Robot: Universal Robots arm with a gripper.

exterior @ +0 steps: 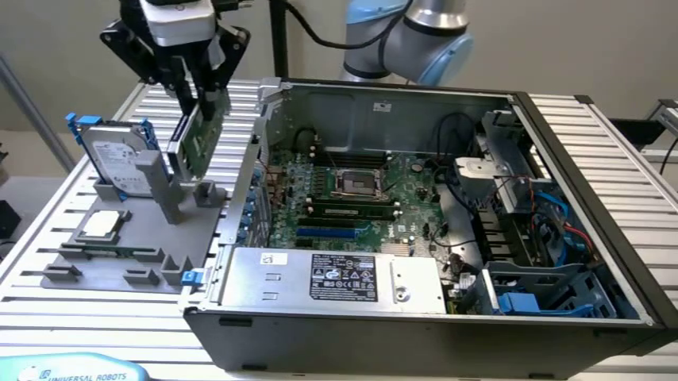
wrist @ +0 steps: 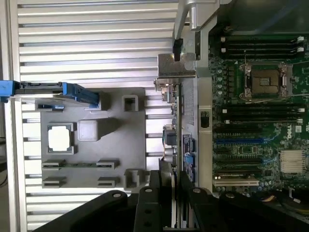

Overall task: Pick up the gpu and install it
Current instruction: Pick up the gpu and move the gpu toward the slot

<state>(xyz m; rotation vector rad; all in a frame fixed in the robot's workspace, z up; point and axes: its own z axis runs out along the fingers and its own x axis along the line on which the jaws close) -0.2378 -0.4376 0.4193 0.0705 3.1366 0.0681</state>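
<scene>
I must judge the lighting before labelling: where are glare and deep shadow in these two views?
Exterior view: soft, even light; the slatted table shines pale, the computer case is dimmer inside. Wrist view: the table slats glare near white; the gripper, jaws closed on the gpu, is almost a black silhouette; a block on the grey fixture casts a soft shadow.

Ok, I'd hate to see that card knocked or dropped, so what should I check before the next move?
1. Claw shut on the gpu: ok.
2. gpu held upright: ok.
3. gpu clear of the gray holder: cannot tell.
4. gpu over the computer case: not ok, it hangs outside the side wall.
5. Blue expansion slot on the motherboard free: ok.
6. Hard drive apart from the gpu: ok.
</scene>
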